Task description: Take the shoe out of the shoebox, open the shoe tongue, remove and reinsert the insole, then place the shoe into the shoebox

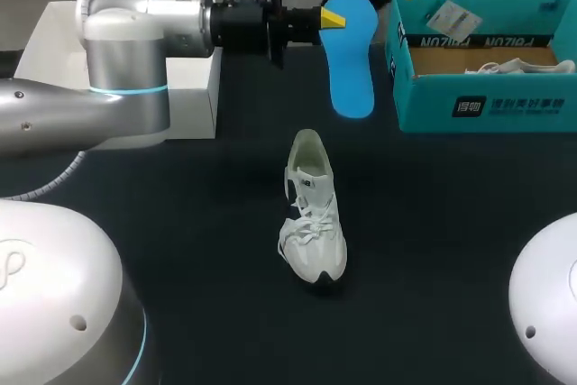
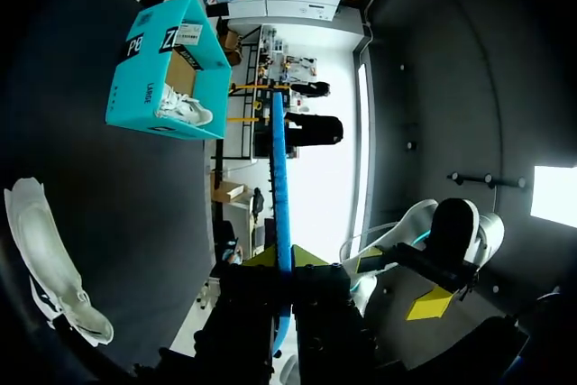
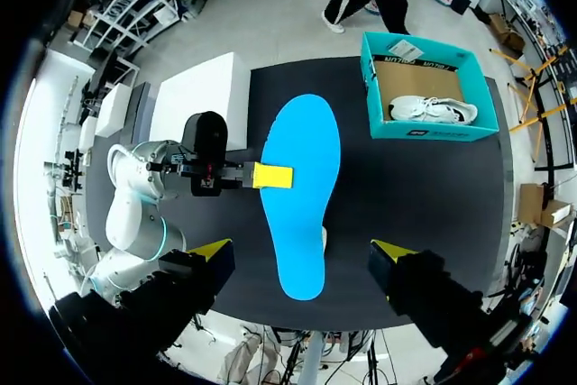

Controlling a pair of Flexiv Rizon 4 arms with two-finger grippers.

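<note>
Left gripper (image 1: 335, 18) pinches the blue insole (image 1: 350, 51) by its edge, clear of the shoe (image 1: 313, 209), I judge ready for reinsertion; right gripper (image 3: 302, 250) hangs wide open above it.

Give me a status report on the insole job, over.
Left gripper shut on blue insole, held off the table. Right gripper open, above it. Shoe upright on table, nothing blocking it.

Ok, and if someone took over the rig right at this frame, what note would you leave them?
The left gripper is shut on the blue insole, held above the table. The right gripper is open and empty, high over it. The shoe stands on the table, outside the shoebox.
Done: shoe out, insole removed.
Left: reinsert the insole, put the shoe into the shoebox.
</note>
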